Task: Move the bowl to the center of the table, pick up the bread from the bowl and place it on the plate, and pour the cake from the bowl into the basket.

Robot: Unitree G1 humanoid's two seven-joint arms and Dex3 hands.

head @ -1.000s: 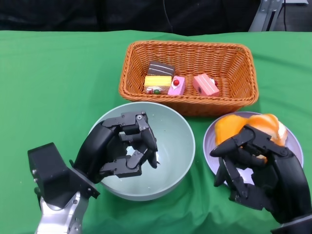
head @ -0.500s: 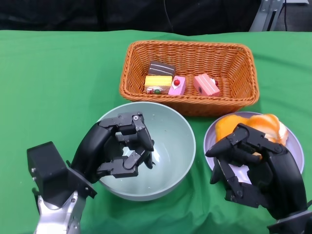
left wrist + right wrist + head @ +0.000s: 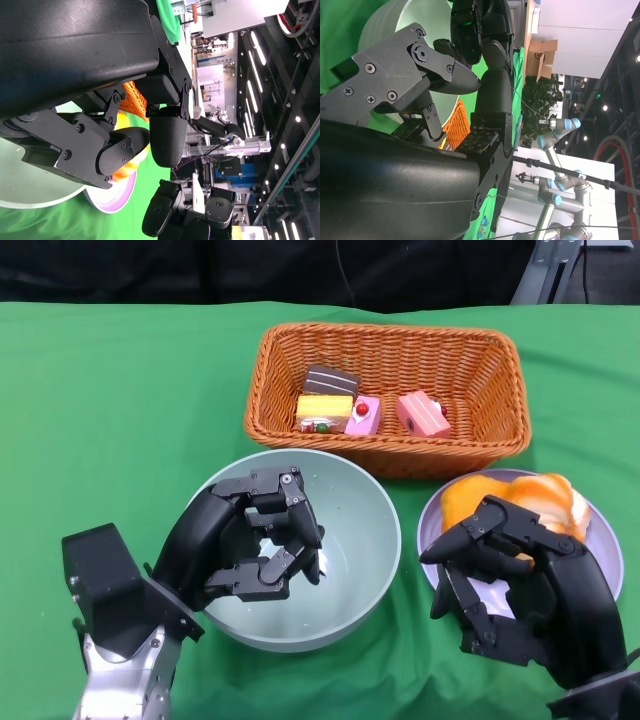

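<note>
Pale green round bowl (image 3: 350,550) sits on the green-cloth surface (image 3: 120,400), just in front of the orange wicker basket (image 3: 388,455) with four cake pieces (image 3: 323,412) inside. Left hand (image 3: 245,540) hovers over the bowl's left side, gripping nothing. Right hand (image 3: 520,590) hovers over the lavender plate (image 3: 435,512) holding orange bread (image 3: 470,498) (fingers spread, holding nothing).

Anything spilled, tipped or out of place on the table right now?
Nothing stands out. The bowl sits upright and looks empty, four cake pieces lie inside the basket, and the bread is on the plate. Nothing lies loose on the green cloth.
</note>
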